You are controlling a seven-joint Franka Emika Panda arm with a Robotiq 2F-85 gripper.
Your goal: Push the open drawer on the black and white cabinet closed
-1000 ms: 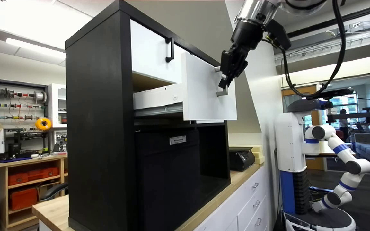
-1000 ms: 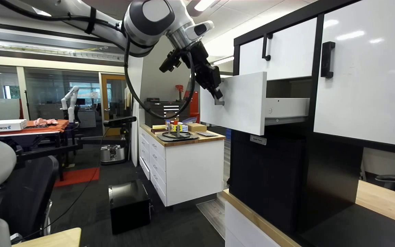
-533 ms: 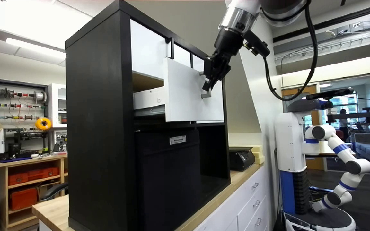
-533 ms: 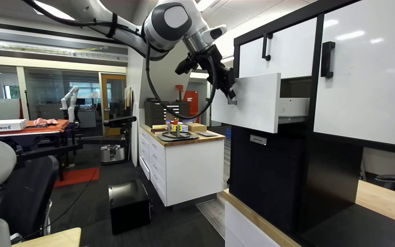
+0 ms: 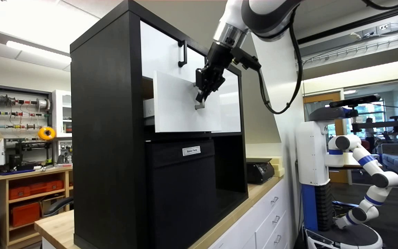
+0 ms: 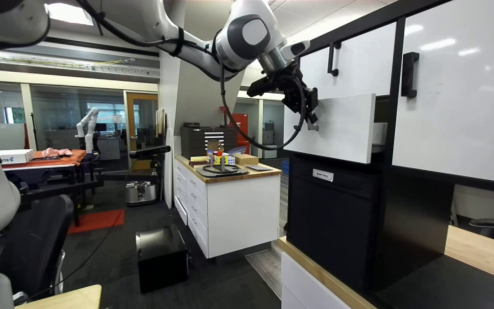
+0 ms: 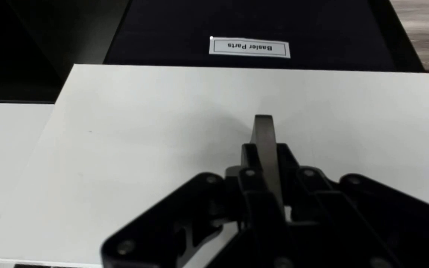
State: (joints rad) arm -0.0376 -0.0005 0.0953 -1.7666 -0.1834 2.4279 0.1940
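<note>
The open drawer (image 5: 174,114) with its flat white front sticks out of the black and white cabinet (image 5: 105,121), and it shows in an exterior view (image 6: 345,133). Only a short piece of its side (image 6: 379,134) is visible between front and cabinet. The drawer's handle (image 7: 265,136) is a grey bar in the wrist view. My gripper (image 7: 267,152) has one finger on each side of this bar and is shut on it. In both exterior views the gripper (image 5: 201,98) stands at the front, tilted downward, its fingertips at the handle's lower part. The drawer's inside is hidden.
Just above is a white drawer front with a black handle (image 5: 183,53). A white door (image 6: 461,111) with a black handle is beside the drawer. A black fabric bin (image 5: 181,186) with a label sits below. A black cable (image 6: 247,141) hangs in a loop from the arm.
My gripper and the drawer have moved together toward the cabinet. Much less of the drawer's side shows now. The gripper has stayed on the handle throughout.
</note>
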